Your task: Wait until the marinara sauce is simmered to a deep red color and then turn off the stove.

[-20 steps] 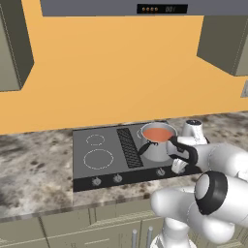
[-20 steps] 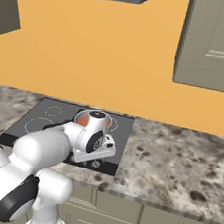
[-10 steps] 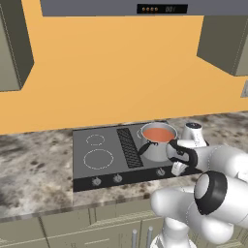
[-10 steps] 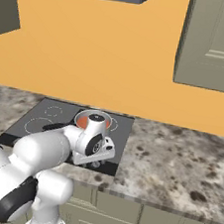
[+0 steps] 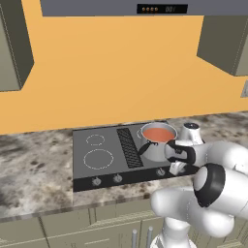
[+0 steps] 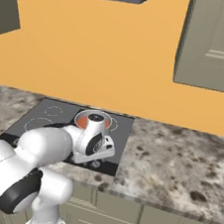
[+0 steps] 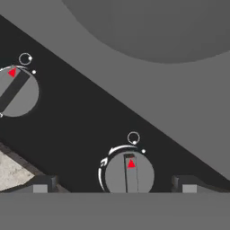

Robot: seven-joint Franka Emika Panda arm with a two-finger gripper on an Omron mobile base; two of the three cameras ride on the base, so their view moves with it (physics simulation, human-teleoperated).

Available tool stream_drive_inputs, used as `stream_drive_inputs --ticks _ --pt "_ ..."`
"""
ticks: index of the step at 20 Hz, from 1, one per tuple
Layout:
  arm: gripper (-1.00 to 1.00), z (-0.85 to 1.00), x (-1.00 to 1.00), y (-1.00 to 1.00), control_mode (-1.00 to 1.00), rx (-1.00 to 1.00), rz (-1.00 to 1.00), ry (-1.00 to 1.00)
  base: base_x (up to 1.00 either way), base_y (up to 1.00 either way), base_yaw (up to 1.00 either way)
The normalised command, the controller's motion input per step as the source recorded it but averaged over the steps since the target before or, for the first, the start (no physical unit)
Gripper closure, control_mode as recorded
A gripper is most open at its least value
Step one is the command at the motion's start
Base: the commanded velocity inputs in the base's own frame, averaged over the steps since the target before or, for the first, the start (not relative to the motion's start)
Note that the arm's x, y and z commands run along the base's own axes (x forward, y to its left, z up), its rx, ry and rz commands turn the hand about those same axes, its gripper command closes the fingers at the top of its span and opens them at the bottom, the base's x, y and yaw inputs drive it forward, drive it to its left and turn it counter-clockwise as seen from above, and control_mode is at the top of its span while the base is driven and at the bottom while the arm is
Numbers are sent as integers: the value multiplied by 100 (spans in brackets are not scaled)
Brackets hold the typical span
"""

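Marinara sauce (image 5: 158, 132) sits as a flat orange-red disc inside a shiny steel pot (image 5: 156, 147) on the stove (image 5: 104, 145), over the front right burner. Taking that stove as the landmark, a speckled stone counter (image 6: 177, 162) runs out from both of its sides, an orange wall (image 5: 116, 68) rises behind it, and a grey hood with a small display (image 5: 162, 8) hangs above it. The stove itself is a wide dark grey cooktop with white ring outlines on its left half and a black ribbed strip (image 5: 130, 147) down its centre. The white arm (image 5: 218, 186) reaches over the stove's front right corner, just beside the pot. The gripper (image 7: 115, 184) hangs close above the stove's black front panel with its 2 fingers spread wide, holding nothing. Between the fingertips (image 7: 41, 184) lies a round grey knob (image 7: 129, 174) with a red triangle mark; a second knob (image 7: 17, 91) lies farther along the panel.
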Motion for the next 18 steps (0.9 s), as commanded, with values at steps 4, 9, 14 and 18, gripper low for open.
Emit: stream_drive_inputs --ticks 4,9,14,18 --pt "-100 -3 20 1 -100 0 0 0 0 0 0" --pt "-100 -13 1 0 -100 0 0 2 0 0 0" --pt "-100 -6 -19 0 -100 0 0 0 0 0 0" --pt "-100 -1 -6 -1 -100 0 0 0 0 0 0"
